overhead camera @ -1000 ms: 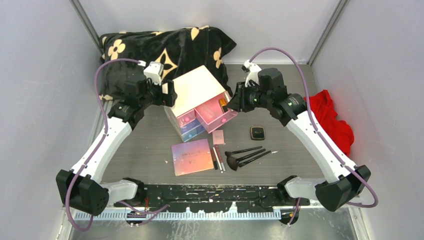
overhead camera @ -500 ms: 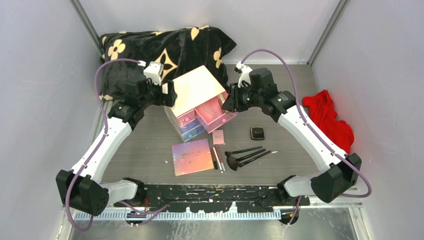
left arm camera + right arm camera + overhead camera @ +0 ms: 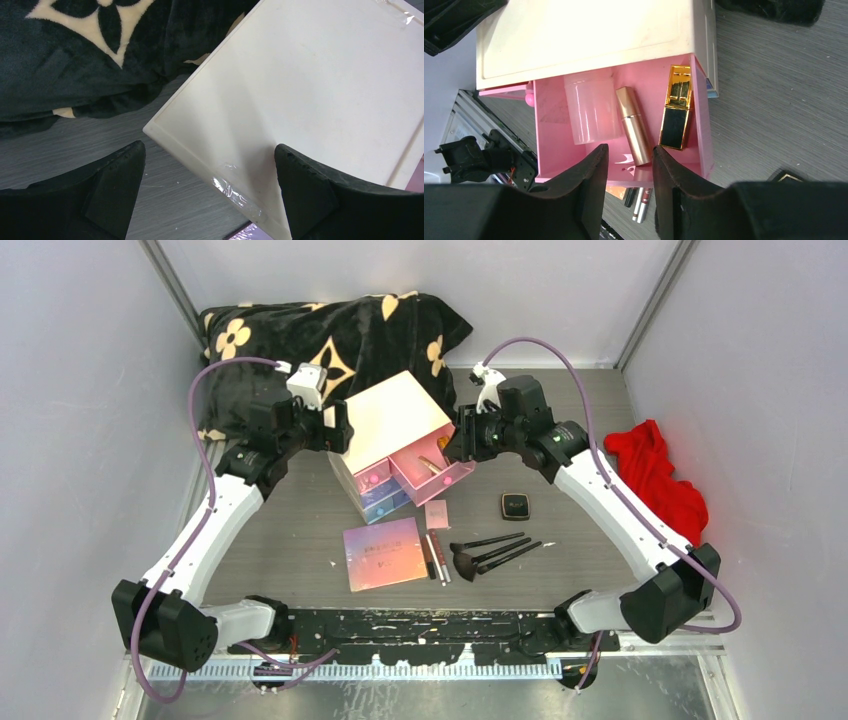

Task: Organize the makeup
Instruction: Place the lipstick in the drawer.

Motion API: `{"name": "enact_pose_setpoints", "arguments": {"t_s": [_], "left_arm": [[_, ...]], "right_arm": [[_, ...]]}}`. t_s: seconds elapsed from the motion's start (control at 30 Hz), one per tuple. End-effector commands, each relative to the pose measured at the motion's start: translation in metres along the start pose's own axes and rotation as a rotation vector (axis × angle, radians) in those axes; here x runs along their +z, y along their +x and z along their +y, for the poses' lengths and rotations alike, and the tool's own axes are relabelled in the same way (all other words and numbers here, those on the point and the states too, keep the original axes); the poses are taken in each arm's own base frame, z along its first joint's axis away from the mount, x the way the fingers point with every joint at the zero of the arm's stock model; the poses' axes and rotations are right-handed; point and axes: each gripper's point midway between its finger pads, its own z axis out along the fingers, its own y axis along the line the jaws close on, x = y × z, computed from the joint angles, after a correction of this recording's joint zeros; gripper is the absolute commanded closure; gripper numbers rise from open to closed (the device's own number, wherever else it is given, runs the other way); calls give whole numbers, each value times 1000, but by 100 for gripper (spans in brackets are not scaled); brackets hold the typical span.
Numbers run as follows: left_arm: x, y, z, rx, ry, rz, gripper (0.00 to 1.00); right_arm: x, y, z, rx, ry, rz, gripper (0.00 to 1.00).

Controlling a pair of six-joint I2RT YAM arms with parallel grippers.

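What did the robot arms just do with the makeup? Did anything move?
The right gripper swung left over the pink drawer, opened and let go of a gold tube, which now lies in the drawer. The left gripper stayed open by the box. The palette, brushes and black compact did not move.

Left fingers (image 3: 116, 192) spread wide; right fingers (image 3: 586, 192) slightly parted, empty.

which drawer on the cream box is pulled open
The large pink drawer at the right of the cream box: it is pulled out, a gold tube inside. The small pink drawer and blue drawer beside it are shut.
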Motion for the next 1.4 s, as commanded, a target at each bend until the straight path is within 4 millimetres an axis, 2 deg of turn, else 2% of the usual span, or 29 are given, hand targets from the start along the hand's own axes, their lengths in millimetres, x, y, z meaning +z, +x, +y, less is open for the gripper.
{"name": "enact_pose_setpoints", "arguments": {"t_s": [0.0,0.3,0.4,0.6,0.77,0.87,1.13,1.37], "left_arm": [[-6,-14,6,16,-18,-56,0],[-4,-12,4,4,-8,-49,0],[-3,-12,4,1,-8,-49,0],[-2,-10,4,1,-9,-40,0],[0,-8,4,-5,-8,-35,0],[1,-8,5,-3,-12,-32,0],[1,-6,6,1,-19,-28,0],[2,-6,5,3,-14,-26,0]], "right_arm": [[-8,-23,6,-29,0,-100,57],[-51,-44,12,-112,25,-267,63],[-56,-36,8,-131,38,-264,64],[-59,0,-3,-128,45,-227,68],[-52,24,-6,-106,24,-180,69],[-46,29,-5,-93,-1,-174,70],[-31,18,-4,-91,-18,-207,70],[-8,19,-5,-79,-46,-178,71]]}}
